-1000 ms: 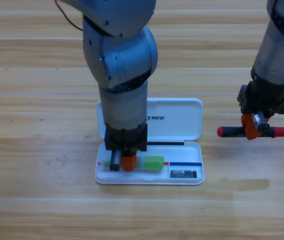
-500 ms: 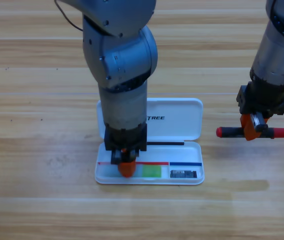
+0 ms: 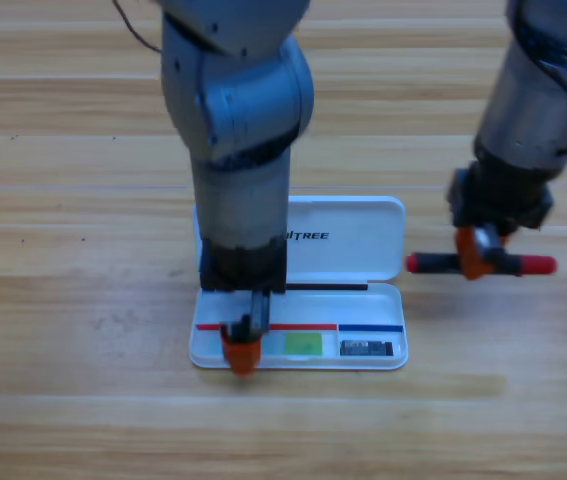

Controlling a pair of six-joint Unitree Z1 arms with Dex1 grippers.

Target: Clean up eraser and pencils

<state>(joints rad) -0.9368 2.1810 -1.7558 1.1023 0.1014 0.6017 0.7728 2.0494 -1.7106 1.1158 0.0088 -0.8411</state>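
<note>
Two pincers were at work. My right gripper (image 3: 476, 258) pinched the black pencil (image 3: 533, 265) mid-barrel, level, clear of the case (image 3: 348, 240): stiff, light, probably slick. Beside my left gripper (image 3: 241, 345), state undeterminable, lay the green-ended pencil (image 3: 303, 343), then the eraser (image 3: 367, 348).

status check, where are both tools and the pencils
Left tool low at case tray's left end. Right tool holds black pencil beside case. Green-end pencil, eraser in tray.
</note>
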